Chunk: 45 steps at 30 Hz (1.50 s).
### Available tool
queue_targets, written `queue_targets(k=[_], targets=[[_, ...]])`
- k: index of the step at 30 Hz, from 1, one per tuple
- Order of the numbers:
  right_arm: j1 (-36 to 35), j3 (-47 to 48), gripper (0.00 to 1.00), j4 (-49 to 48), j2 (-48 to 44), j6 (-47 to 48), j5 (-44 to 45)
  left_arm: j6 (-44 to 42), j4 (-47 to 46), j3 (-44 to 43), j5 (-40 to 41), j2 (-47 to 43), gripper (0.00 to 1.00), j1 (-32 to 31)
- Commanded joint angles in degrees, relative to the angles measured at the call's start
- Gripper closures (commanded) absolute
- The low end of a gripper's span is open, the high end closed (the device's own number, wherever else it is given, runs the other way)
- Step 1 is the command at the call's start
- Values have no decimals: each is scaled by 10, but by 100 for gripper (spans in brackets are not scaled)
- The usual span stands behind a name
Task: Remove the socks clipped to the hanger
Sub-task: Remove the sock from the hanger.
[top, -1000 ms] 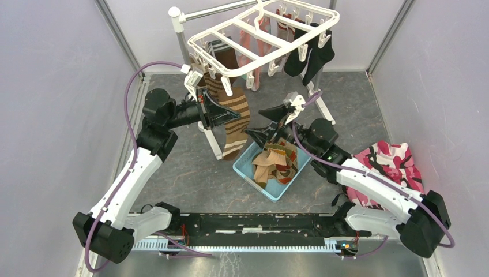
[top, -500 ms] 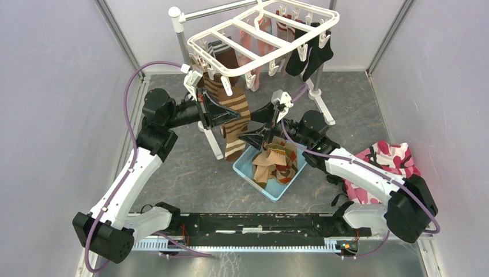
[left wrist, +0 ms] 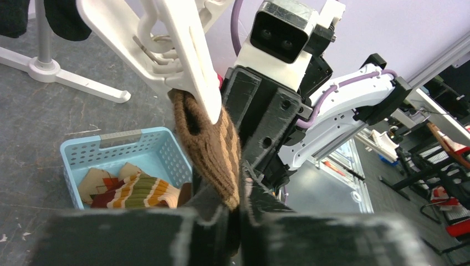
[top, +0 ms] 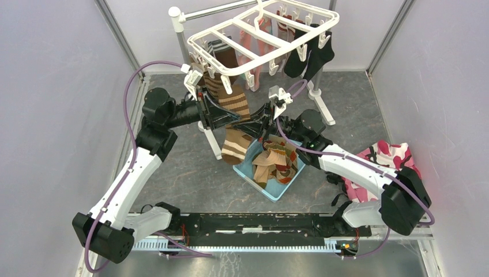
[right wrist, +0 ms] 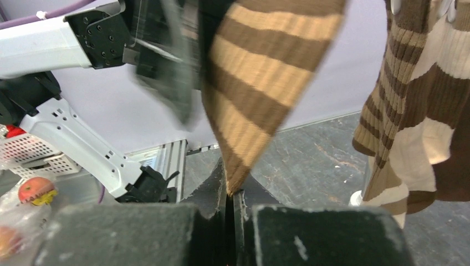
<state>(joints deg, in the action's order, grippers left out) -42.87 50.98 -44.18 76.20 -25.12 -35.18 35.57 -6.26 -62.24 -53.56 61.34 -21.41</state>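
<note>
The white hanger (top: 254, 65) hangs at the back from a pole. A brown-and-tan striped sock (top: 233, 101) dangles from one of its front clips (left wrist: 188, 66). In the left wrist view the sock (left wrist: 213, 149) runs down between the narrowly set fingers of my left gripper (left wrist: 241, 205), which pinches it just under the clip. My right gripper (right wrist: 230, 194) is shut on a lower edge of the same sock (right wrist: 260, 94). From above, the left gripper (top: 226, 118) and right gripper (top: 256, 124) face each other across the sock. Black socks (top: 314, 55) and pink socks (top: 251, 40) hang further back.
A light blue basket (top: 254, 183) holding several loose socks sits on the floor below the grippers. The stand's white foot (top: 323, 109) lies behind the right arm. A pink camouflage cloth heap (top: 392, 161) lies at the right. Another striped sock (right wrist: 410, 111) hangs beside the held one.
My right gripper has swung left from above the basket to the striped sock and shut on it. The sock's lower part has shifted. The left arm has stayed in place.
</note>
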Motion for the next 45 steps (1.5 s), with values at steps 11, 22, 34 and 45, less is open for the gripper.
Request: queue_targets(k=[11,22,34,45], targets=[[-2,-27,100,27,-50,-52,-11,-17,-27,-41,96,-11,10,12],[-3,-34,100,37,-61,-90,-50,18,-73,-78,122,39,10,14],[-3,-18,100,22,-63,-118,-78,38,-100,-97,111,65,19,25],[-3,-17,100,22,-71,-120,-83,70,-139,-100,74,75,31,34]])
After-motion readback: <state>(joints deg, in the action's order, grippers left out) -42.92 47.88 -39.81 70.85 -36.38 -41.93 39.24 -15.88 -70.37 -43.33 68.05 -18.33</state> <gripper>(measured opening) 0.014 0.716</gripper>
